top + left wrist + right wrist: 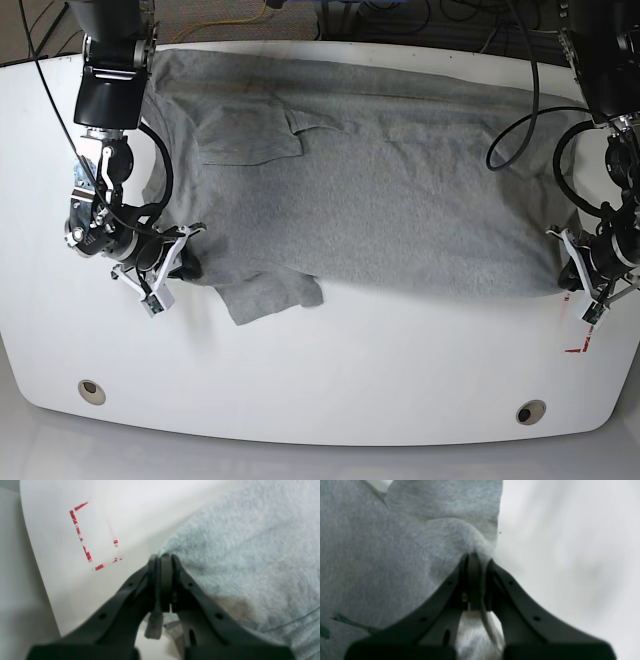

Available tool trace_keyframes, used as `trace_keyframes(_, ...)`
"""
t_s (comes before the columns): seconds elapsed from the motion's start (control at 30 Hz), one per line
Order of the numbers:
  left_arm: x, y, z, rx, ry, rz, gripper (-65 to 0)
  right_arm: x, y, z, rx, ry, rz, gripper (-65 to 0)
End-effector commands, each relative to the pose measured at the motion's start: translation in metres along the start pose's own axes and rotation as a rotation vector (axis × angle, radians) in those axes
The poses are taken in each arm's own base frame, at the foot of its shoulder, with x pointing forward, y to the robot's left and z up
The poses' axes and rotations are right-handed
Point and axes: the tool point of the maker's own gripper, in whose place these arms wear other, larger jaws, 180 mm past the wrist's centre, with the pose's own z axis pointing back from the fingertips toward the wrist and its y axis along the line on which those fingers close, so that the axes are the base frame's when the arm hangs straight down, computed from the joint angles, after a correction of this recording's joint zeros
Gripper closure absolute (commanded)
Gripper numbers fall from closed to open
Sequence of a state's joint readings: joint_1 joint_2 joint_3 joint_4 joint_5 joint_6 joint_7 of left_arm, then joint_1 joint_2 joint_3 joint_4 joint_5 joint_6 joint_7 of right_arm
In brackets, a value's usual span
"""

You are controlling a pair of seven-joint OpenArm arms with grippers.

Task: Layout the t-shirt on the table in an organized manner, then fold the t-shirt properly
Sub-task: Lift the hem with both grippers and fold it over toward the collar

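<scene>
Spread across the white desk, the grey t-shirt is pinched at 9 o'clock by the right pincer and at 3 o'clock by the left pincer.

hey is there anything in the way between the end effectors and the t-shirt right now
Nothing visible. The left end effector and the right end effector are each shut on an edge of the t-shirt, which lies spread on the table.
</scene>
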State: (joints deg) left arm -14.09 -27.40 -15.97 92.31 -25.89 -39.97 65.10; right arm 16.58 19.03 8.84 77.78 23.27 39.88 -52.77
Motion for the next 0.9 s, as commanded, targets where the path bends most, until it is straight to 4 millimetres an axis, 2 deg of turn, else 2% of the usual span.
trace_keyframes(0.0, 0.014, 0.013, 0.01, 0.035, -0.042, -0.018, 0.0, 0.029, -0.007, 0.014, -0.026, -0.072, 0.043, -0.3)
trace_keyframes(0.23, 0.015, 0.014, 0.011, 0.038, -0.047, -0.017, 0.0, 0.038, -0.002, 0.033, -0.064, -0.076, 0.105, -0.3)
trace_keyframes(0.43, 0.014, 0.019, 0.015, 0.049, -0.043, -0.027, 0.0, 0.034, -0.005, 0.049, -0.105, -0.068, 0.111, -0.3)
trace_keyframes(0.73, -0.003, 0.014, 0.013, 0.037, -0.002, -0.027, 0.0, 0.008, 0.011, 0.057, -0.102, -0.033, 0.135, -0.3)
trace_keyframes(0.87, -0.021, 0.009, 0.012, 0.027, 0.041, -0.03, 0.0, -0.008, 0.025, 0.061, -0.092, -0.013, 0.15, -0.3)
